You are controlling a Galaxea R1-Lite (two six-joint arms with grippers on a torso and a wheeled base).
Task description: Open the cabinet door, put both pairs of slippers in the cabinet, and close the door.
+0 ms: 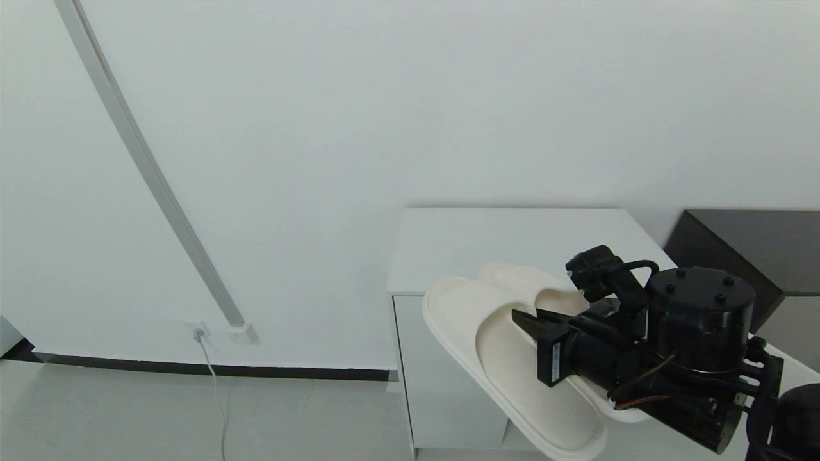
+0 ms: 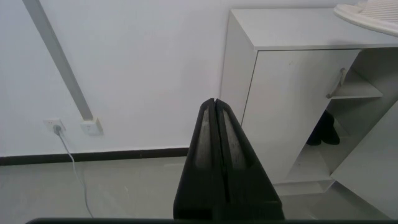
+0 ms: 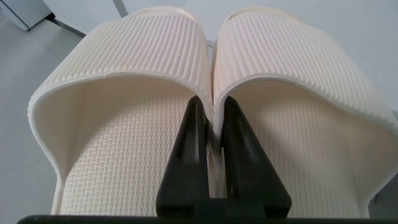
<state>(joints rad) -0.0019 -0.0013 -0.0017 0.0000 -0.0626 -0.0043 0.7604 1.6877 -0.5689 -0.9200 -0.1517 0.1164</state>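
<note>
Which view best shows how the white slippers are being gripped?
Right wrist view: the right gripper clamps the slippers by their touching inner strap edges. Head view shows them from the side, held in front of the cabinet. Left wrist view catches one slipper's edge above the cabinet top.

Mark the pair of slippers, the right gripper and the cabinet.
pair of slippers [image 1: 506, 365], head view, on the nearer slipper's strap.
right gripper [image 3: 213, 115], right wrist view, midway between fingertips pinching the adjoining straps.
cabinet [image 1: 512, 237], head view, on its bare top.
</note>
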